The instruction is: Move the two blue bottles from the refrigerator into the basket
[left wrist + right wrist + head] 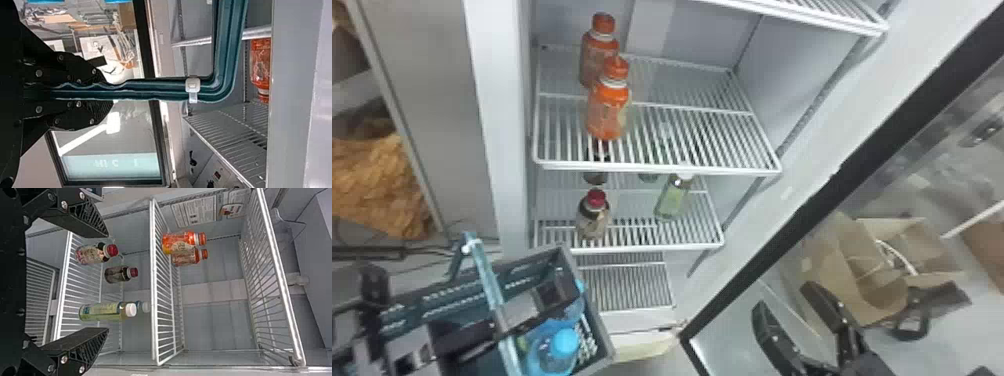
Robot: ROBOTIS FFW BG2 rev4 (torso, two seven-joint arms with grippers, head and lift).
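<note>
Inside the teal plastic basket [592,306] sit two blue bottles [556,353], left gripper [108,91] clamping handle [156,90], likely for support, right gripper [106,283] open.

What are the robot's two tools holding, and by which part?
The left tool holds the basket by the straight bar of its teal handle. The right tool holds nothing: its fingers are spread open.

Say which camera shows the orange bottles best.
The right wrist view: both orange bottles show side-on, cap to base. The head view looks down on them; in the left wrist view the refrigerator wall hides part.
</note>
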